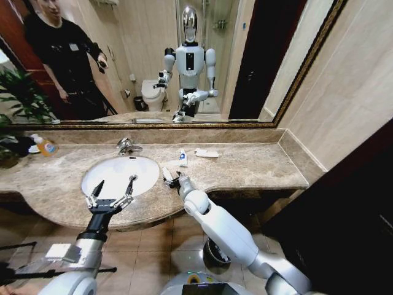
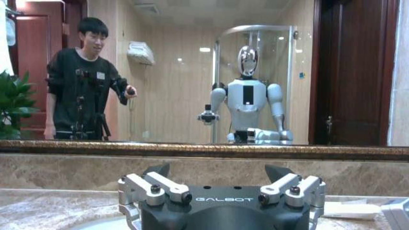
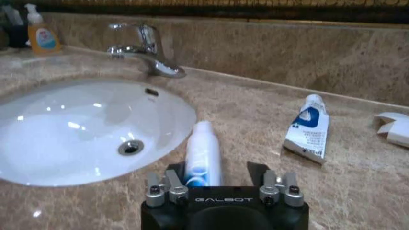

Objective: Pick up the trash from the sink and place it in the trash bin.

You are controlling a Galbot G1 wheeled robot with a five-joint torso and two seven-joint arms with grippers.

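White against brown marble, a toiletry tube [image 3: 203,152] lies on the countertop [image 1: 258,166] just beside the sink [image 1: 113,172], between the right gripper's [image 1: 176,182] parted fingers. Closing squarely across its middle should prevent slipping. The left gripper [image 1: 112,192] hovers open over the basin.

Sink [image 1: 105,173] basin bare, open from above; left tool [image 1: 111,190] hangs spread over its front rim. Chrome faucet [image 1: 127,146] blocks the back edge. Right of the basin, a white tube [image 3: 203,152] lies between the right tool's [image 3: 216,178] fingers; a toothpaste tube [image 3: 309,126] and paper wrapper [image 3: 391,128] clutter the surface [image 1: 258,167] beyond.
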